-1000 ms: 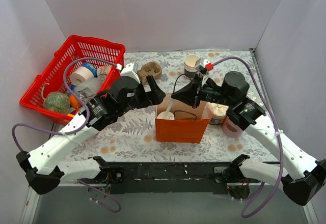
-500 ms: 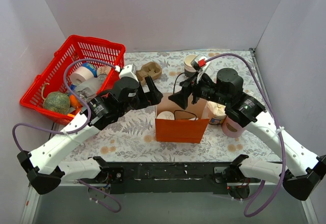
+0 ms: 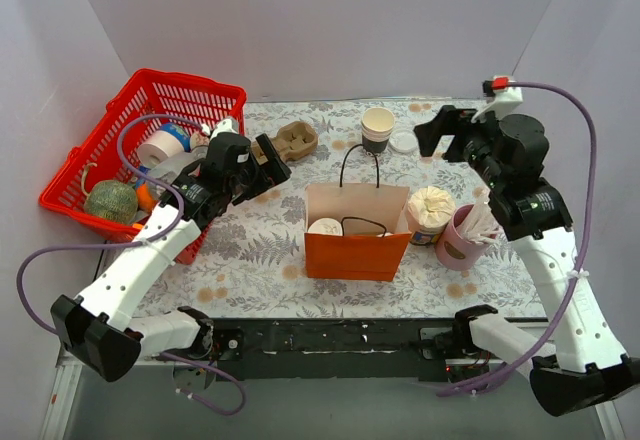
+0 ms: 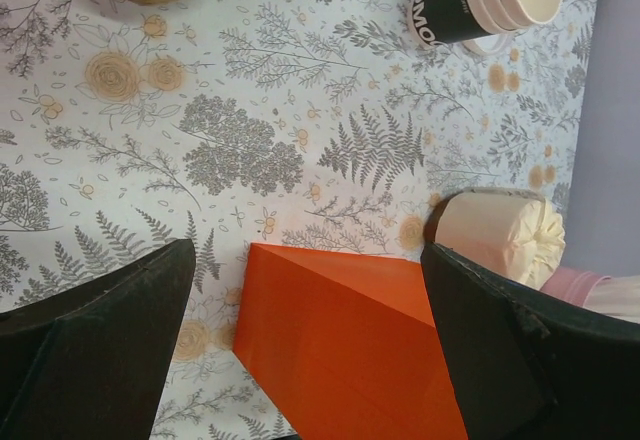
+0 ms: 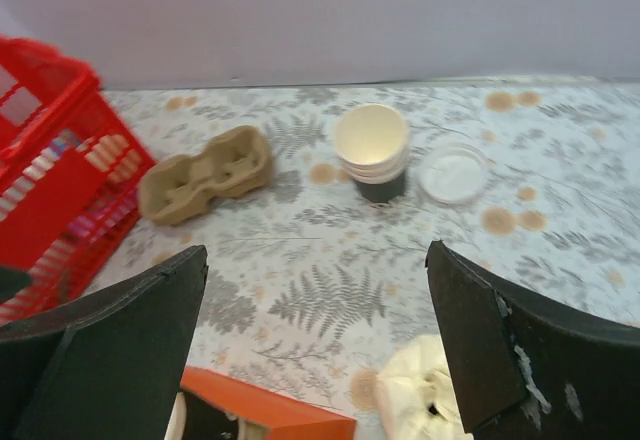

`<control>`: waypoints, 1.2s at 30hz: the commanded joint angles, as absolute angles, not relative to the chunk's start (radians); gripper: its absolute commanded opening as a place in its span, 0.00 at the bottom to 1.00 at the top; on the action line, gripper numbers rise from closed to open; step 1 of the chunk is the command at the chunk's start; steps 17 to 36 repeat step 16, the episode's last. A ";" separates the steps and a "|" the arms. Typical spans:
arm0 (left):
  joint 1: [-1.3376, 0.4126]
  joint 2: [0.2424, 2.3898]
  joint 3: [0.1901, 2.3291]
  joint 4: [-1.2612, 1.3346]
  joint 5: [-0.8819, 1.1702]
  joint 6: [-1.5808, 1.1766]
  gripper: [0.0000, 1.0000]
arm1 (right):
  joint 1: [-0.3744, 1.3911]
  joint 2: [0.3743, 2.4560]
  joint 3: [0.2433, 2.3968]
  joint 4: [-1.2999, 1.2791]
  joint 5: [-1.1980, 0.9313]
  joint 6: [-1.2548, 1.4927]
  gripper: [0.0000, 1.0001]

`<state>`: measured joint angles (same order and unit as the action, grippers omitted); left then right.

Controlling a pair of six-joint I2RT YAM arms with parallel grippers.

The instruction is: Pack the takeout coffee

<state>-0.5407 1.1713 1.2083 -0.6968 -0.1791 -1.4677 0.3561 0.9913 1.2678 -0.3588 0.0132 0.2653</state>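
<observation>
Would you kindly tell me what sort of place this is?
Probably a lab test cell staged as a takeaway counter: plain white walls around a floral-cloth table, an orange paper bag, a cardboard cup carrier.

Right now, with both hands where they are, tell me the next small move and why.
Probably just bring the right arm back toward its base and stop. The takeout coffee stands inside the orange bag, its white lid showing at the opening. The right hand and left hand are open, empty and clear of the bag, so nothing seems left to grasp.
</observation>
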 commanded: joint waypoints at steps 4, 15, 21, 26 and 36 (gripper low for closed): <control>-0.512 1.147 1.177 -0.678 -0.231 -1.479 0.98 | 0.075 1.000 1.134 -0.403 0.079 0.376 0.96; -0.509 1.065 1.126 -0.683 -0.321 -1.506 0.98 | 0.075 0.799 0.963 -0.345 0.278 0.305 0.98; -0.509 1.062 1.126 -0.684 -0.324 -1.508 0.98 | 0.075 0.792 0.960 -0.347 0.281 0.293 0.98; -0.509 1.062 1.126 -0.684 -0.324 -1.508 0.98 | 0.075 0.792 0.960 -0.347 0.281 0.293 0.98; -0.509 1.062 1.126 -0.684 -0.324 -1.508 0.98 | 0.075 0.792 0.960 -0.347 0.281 0.293 0.98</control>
